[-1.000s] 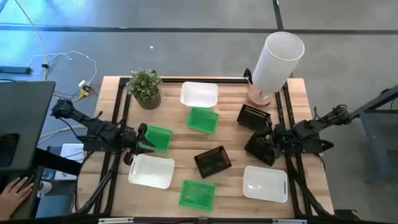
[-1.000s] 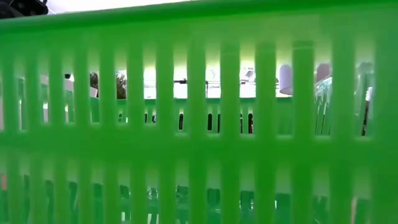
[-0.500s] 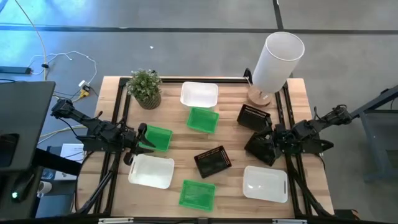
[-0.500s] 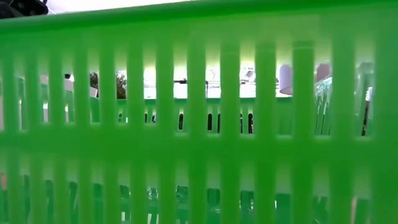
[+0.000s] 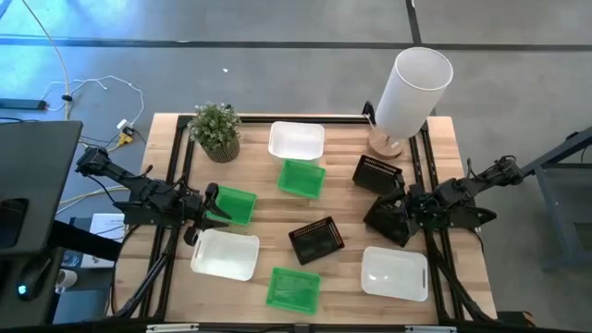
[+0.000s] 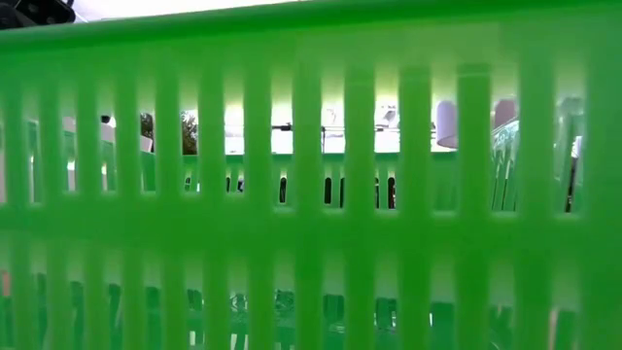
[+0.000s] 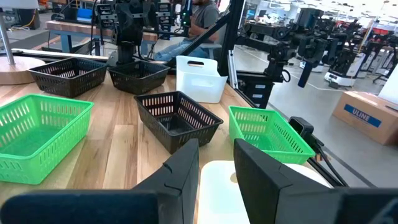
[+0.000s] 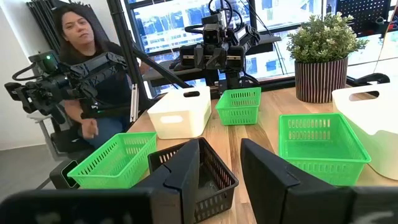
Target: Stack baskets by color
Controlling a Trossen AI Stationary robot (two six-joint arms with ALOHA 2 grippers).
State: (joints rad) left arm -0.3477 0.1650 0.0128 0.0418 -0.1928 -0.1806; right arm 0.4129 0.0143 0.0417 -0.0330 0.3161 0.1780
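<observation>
Several baskets lie singly on the wooden table. The white ones are at the far middle, near left and near right. The green ones are at the middle, left and near edge. The black ones are at the far right, middle and right. My left gripper stands open at the left, beside the left green basket and above the near-left white basket. My right gripper is open over the right black basket.
A tall white cylinder stands at the far right corner and a potted plant at the far left. The near green basket's mesh wall fills the low view. A person sits beyond the table's left side.
Both arms have kept still and no basket has moved. A person's hand, which showed at the lower left beside the table a second ago, has gone out of view.
</observation>
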